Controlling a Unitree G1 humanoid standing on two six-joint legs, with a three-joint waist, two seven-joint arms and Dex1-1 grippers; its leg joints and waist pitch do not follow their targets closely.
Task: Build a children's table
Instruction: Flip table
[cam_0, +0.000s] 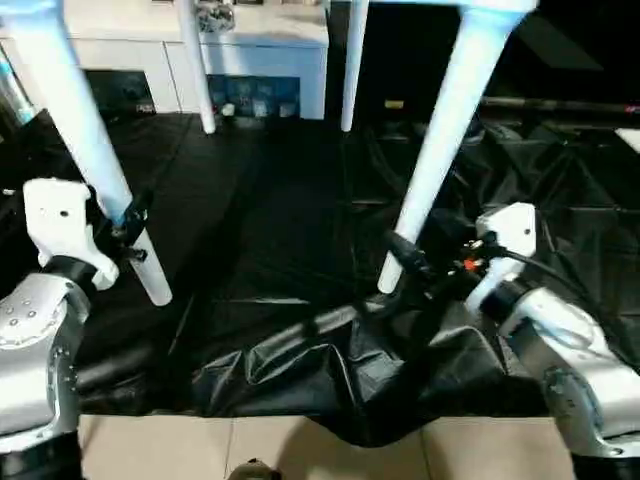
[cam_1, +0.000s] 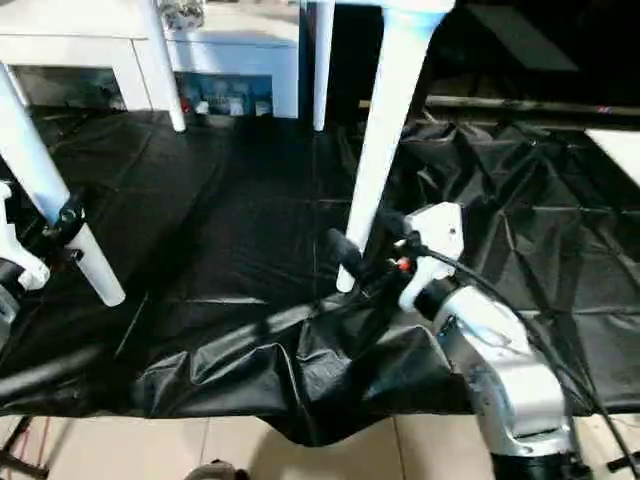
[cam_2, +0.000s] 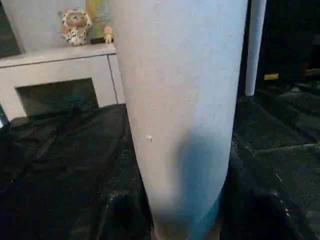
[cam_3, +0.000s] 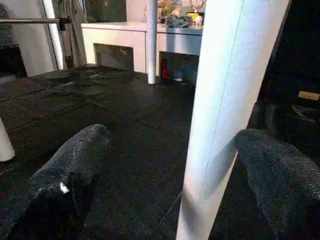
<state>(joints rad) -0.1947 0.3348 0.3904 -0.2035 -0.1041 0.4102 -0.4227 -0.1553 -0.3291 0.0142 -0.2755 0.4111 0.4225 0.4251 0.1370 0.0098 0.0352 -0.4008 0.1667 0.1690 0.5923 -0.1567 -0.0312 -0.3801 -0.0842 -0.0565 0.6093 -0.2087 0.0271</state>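
Two head cameras look forward and down over the silver forearms, sharing a black floor sheet (cam_0: 270, 230), four white table legs and a white cabinet (cam_1: 240, 60) behind. The left wrist camera sits very close to one leg (cam_2: 180, 115). The right wrist camera looks between its fingers (cam_3: 70, 165) past another leg (cam_3: 225, 115) toward the cabinet.

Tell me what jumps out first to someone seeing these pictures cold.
Four white tapered legs come down from the top of the head views onto a black sheet covering the floor. The left end effector is at the near left leg, and the right end effector has its fingers open on either side of the near right leg. A white cabinet stands behind.
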